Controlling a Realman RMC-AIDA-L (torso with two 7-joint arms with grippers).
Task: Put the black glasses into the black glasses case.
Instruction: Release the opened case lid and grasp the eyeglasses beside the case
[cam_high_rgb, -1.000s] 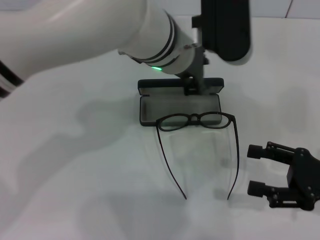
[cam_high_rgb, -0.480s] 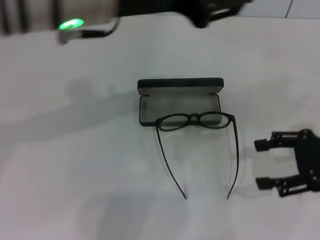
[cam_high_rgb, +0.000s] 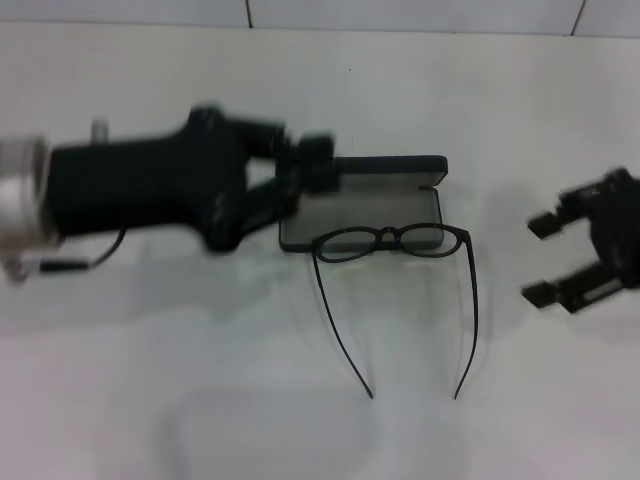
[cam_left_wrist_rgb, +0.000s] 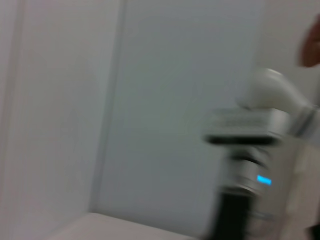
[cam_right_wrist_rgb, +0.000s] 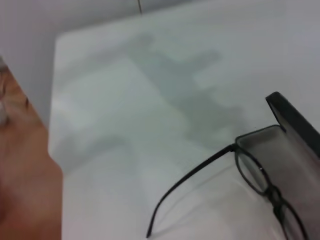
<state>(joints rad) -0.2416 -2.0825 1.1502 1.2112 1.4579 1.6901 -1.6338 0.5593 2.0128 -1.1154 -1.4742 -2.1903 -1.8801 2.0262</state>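
The black glasses (cam_high_rgb: 390, 240) lie unfolded on the white table. Their front frame rests on the near edge of the open black glasses case (cam_high_rgb: 360, 205), and the temple arms point toward me. The case's lid stands up at the back. My left gripper (cam_high_rgb: 305, 185) reaches in high from the left, mostly closed, with nothing between its fingers. My right gripper (cam_high_rgb: 540, 258) hovers open to the right of the glasses, apart from them. The right wrist view shows the glasses (cam_right_wrist_rgb: 260, 175) and one end of the case (cam_right_wrist_rgb: 295, 135).
The white table (cam_high_rgb: 200, 380) ends at a back wall. In the right wrist view the table edge (cam_right_wrist_rgb: 55, 150) drops to a wooden floor. The left wrist view shows only a wall and a blurred arm (cam_left_wrist_rgb: 250, 150).
My left arm has swung off from above the case, and its gripper now hangs higher. My right gripper has moved farther away and to the right.
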